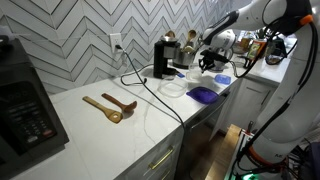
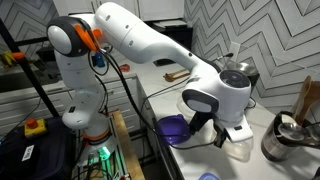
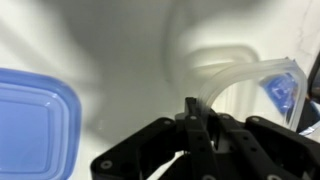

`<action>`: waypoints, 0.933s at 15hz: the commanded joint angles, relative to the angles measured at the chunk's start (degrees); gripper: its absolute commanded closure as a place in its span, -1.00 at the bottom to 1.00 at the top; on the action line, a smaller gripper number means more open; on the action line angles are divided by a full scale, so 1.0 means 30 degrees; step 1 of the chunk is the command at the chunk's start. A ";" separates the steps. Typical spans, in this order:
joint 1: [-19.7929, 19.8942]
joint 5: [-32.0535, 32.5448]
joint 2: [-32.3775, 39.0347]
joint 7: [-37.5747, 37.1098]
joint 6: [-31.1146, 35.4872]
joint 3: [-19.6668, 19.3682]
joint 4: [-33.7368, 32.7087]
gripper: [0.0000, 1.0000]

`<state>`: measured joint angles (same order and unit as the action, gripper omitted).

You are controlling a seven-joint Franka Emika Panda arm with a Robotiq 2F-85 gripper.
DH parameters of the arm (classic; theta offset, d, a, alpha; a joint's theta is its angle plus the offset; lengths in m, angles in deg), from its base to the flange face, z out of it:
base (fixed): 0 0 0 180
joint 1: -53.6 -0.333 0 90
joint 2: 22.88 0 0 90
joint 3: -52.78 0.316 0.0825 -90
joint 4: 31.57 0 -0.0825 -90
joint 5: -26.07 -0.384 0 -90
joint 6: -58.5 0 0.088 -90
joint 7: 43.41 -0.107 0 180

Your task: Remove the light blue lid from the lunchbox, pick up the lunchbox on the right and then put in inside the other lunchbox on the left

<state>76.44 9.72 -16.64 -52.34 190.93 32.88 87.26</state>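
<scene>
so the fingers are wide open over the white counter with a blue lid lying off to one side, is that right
Not quite: the fingers are shut, not wide open. The wrist view shows them closed on the rim of a clear container. The rest holds: they are over the white counter, and a blue lid lies off to one side.

Spoons [image 1: 110, 107] on counter [image 1: 90, 135], coffee maker [image 1: 163, 57] behind, small lid [image 1: 222, 79] beside larger lid [image 1: 203, 95]

The clear lunchbox [image 3: 255, 70] stops short of the wrist view's right edge.
</scene>
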 commanded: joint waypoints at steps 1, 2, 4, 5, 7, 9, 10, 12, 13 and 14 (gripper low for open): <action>-0.0966 0.0079 -0.1317 -0.2460 0.0434 0.0400 0.1142 0.97; -0.1219 0.0338 -0.1685 -0.3334 0.0542 0.0501 0.1423 0.97; -0.1635 0.1009 -0.2381 -0.5059 0.0514 0.0688 0.1871 0.97; -0.1781 0.1395 -0.2684 -0.5885 0.0455 0.0784 0.2087 0.97; -0.2039 0.1904 -0.3356 -0.7244 0.0219 0.1067 0.2591 0.97; -0.2200 0.2340 -0.3998 -0.8311 0.0222 0.1411 0.3107 0.97; -0.2249 0.2473 -0.4317 -0.8701 0.0170 0.1615 0.3340 0.97; -0.2324 0.3099 -0.5022 -0.9674 0.0420 0.2079 0.3936 0.97; -0.2196 0.4194 -0.5376 -1.0272 0.0997 0.2290 0.4249 0.97; -0.2214 0.2802 -0.4055 -0.8997 0.0137 0.2038 0.2867 0.97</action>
<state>69.78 18.31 -28.94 -79.54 191.55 39.07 96.08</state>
